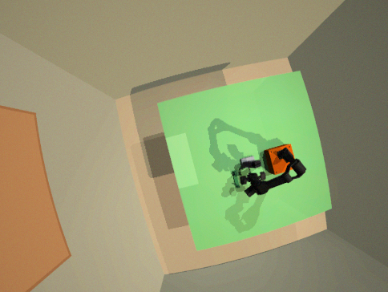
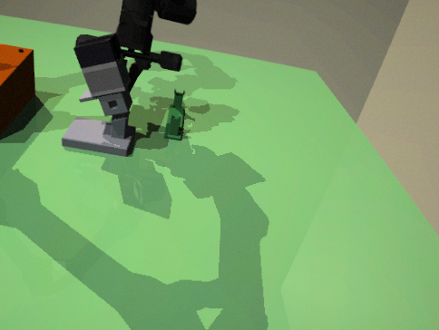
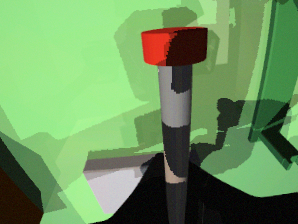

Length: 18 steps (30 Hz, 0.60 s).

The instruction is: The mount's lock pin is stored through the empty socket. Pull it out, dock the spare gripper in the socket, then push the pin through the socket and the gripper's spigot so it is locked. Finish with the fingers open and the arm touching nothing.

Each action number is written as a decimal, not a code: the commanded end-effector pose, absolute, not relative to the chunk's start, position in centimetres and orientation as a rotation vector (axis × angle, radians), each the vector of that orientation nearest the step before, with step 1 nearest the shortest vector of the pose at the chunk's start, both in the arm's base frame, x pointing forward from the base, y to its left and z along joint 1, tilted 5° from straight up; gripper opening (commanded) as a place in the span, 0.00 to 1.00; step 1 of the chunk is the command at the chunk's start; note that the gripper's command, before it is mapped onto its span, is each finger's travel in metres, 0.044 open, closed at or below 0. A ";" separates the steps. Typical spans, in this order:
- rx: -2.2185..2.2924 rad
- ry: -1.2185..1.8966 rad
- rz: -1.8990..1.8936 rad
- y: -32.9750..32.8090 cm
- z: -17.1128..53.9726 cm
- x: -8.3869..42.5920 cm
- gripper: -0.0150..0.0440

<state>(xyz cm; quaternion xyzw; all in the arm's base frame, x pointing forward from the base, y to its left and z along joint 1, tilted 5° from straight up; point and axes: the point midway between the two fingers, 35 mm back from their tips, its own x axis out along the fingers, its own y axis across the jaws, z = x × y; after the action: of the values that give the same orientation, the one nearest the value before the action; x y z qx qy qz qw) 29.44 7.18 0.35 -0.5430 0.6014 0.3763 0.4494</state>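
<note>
Reaching out over the green desk (image 1: 260,108) (image 2: 354,227) (image 3: 60,75), the black arm (image 1: 276,183) (image 2: 136,27) shows in the top view with its end effector (image 1: 244,180) (image 2: 131,84) (image 3: 165,159) between the grey mount (image 1: 247,160) (image 2: 92,136) (image 3: 112,189) and the green stand (image 1: 236,179) (image 2: 174,121) (image 3: 277,65); the pin is too small to tell there.

In the exterior view, the mount's flat base lies on the desk, and its post carries a tilted dark-and-grey block (image 2: 103,72). This partly hides the end effector behind it. The green stand rises upright nearby.

In the wrist view, the end effector is clenched on the lock pin (image 3: 176,105). The pin's long axis runs nearly straight up the picture, red head (image 3: 175,46) uppermost, shaft pointing down between the black fingers.
</note>
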 end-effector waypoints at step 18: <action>-1.341 1.487 0.940 5.6 0.6 29.3 0.25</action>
<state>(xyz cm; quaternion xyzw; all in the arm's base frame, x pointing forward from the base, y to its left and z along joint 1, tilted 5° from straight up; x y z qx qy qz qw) 29.28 5.78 0.44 -0.5403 0.6035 0.3791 0.4473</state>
